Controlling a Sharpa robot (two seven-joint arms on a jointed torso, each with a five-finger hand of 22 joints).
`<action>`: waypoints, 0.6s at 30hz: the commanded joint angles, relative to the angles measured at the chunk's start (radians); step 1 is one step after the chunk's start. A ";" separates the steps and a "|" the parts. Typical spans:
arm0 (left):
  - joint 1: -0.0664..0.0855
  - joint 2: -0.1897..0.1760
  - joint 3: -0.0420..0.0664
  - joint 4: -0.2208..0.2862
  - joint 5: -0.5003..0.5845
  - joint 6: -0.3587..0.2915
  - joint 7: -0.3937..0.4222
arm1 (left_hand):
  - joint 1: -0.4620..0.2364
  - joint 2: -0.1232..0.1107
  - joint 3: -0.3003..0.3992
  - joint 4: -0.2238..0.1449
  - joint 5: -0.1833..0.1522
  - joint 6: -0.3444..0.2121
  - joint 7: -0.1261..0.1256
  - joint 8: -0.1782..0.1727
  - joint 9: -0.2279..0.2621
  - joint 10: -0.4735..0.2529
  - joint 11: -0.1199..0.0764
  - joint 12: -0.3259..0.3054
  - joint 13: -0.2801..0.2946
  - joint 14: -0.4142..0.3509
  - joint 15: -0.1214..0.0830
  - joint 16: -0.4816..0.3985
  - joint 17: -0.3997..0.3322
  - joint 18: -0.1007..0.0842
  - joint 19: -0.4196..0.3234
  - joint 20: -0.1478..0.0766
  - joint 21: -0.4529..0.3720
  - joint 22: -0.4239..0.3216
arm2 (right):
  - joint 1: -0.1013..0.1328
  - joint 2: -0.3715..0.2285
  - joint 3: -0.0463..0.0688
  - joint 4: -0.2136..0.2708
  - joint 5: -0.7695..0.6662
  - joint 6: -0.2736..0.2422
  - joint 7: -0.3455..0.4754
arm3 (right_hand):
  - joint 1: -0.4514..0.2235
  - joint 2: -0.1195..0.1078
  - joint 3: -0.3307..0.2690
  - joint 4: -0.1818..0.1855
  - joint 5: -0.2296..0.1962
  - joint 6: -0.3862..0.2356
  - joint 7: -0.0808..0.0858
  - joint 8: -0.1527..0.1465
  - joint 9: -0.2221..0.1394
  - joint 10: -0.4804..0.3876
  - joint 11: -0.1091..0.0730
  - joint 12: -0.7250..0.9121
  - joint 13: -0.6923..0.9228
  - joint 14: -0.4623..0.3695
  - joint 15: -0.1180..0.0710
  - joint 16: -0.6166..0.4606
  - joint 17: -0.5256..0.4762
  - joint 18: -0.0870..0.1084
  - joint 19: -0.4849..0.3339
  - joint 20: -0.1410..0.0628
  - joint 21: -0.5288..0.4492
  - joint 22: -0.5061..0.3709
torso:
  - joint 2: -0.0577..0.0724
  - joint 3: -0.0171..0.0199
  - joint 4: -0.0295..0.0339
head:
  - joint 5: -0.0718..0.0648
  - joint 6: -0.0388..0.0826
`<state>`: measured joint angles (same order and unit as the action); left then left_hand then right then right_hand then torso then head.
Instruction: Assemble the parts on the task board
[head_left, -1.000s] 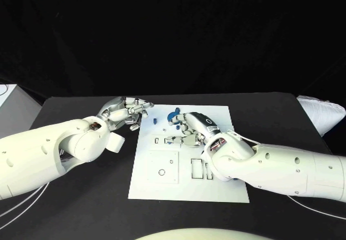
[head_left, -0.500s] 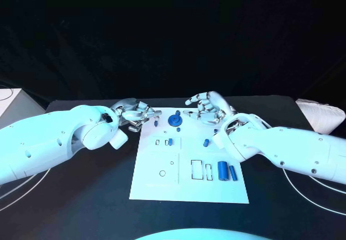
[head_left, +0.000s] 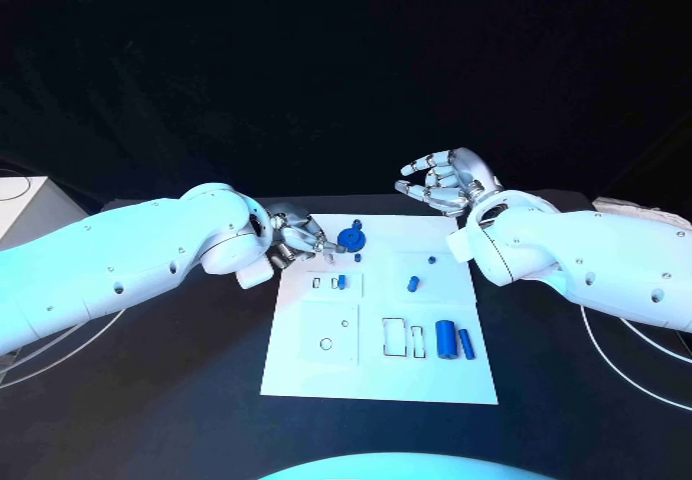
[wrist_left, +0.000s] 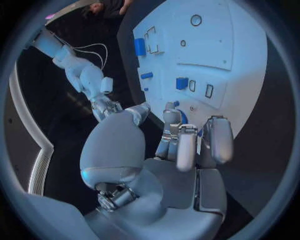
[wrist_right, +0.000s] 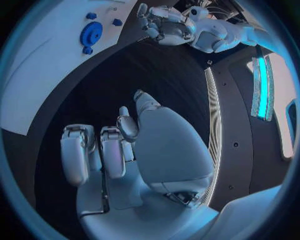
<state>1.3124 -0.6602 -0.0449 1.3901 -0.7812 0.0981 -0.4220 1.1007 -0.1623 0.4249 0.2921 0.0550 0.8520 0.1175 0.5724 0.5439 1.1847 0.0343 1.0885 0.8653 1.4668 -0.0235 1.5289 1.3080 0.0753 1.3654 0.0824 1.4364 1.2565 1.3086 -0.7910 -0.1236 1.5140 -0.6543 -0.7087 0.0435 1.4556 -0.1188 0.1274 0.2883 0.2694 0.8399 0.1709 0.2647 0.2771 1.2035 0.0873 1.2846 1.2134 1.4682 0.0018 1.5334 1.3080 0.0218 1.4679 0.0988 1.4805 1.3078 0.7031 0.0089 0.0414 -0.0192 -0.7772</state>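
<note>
The 2 blue cylinders (head_left: 454, 341) lie nearest the robot on the task board (head_left: 378, 380), side by side with their long axes running away from the robot, well short of both hands. Further out, a small blue block (head_left: 414, 284) sits about mid-board, closer to the right hand's side than to the left hand's.

Beyond that, the left hand (head_left: 299, 240) hovers at the board's left edge, fingers curled loosely inward with nothing visible between them. The blue gear (head_left: 352, 240) stands just beside its fingertips, toward the right hand (I judge this the part the next move turns on).

Farthest out, the right hand (head_left: 447, 183) is raised past the board's far edge, fingers spread and empty, well apart from the gear. So the left hand is plainly the nearer of the 2 to it.
</note>
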 joint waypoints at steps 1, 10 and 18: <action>0.008 0.023 -0.003 -0.015 -0.092 0.103 -0.115 | -0.019 0.002 -0.014 0.001 -0.001 -0.007 -0.003 -0.002 0.008 0.005 0.005 0.008 0.005 0.071 0.003 0.004 0.185 -0.007 0.005 0.001 0.007 0.003 | 0.004 -0.002 0.000 -0.004 0.036 0.039 -0.003 | -0.010 -0.005 0.007 0.000 0.005 0.003 0.001 -0.001 -0.001 -0.007 0.000 -0.005 -0.001 0.079 0.005 -0.007 0.171 0.002 0.066 0.007 -0.003 0.189 | 0.003 0.0014 0.0018 | 0.001 -0.001; 0.015 0.083 -0.009 -0.059 -0.139 0.165 -0.160 | -0.032 0.009 -0.024 0.001 -0.001 -0.005 -0.005 0.001 0.018 0.003 0.004 0.010 0.007 0.071 0.002 0.004 0.186 -0.008 0.007 0.001 0.009 0.006 | 0.009 -0.002 0.000 -0.010 0.037 0.048 -0.015 | -0.013 -0.006 0.009 0.000 0.007 0.000 0.002 -0.002 -0.002 -0.010 0.001 -0.006 -0.003 0.079 0.006 -0.007 0.171 0.002 0.066 0.007 -0.005 0.188 | 0.003 0.0011 -0.0019 | 0.004 -0.005; 0.016 0.122 -0.013 -0.093 -0.159 0.192 -0.172 | -0.036 0.012 -0.026 0.001 -0.001 -0.005 -0.005 0.001 0.020 0.001 0.004 0.008 0.004 0.070 0.002 0.003 0.184 -0.008 0.008 0.001 0.010 0.009 | 0.011 0.000 0.000 -0.012 0.033 0.053 -0.024 | -0.015 -0.007 0.010 0.000 0.007 -0.002 0.002 -0.003 -0.003 -0.012 0.001 -0.007 -0.004 0.079 0.006 -0.007 0.170 0.003 0.066 0.007 -0.006 0.188 | 0.005 0.0010 -0.0031 | 0.000 -0.010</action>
<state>1.3259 -0.5422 -0.0584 1.3007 -0.9102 0.2399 -0.5694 1.0743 -0.1467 0.4041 0.2925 0.0550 0.8486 0.1140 0.5724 0.5631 1.1847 0.0342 1.0926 0.8702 1.4668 -0.0233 1.5288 1.3078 0.0753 1.3653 0.0824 1.4400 1.2636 1.3189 -0.7920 -0.1240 1.5019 -0.6204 -0.6780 0.0246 1.4503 -0.1240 0.1328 0.2882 0.2733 0.8399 0.1708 0.2648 0.2749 1.1990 0.0862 1.2807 1.2097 1.4683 0.0018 1.5280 1.3078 0.0218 1.4679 0.0988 1.4805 1.3075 0.7076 0.0100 0.0392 -0.0175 -0.7852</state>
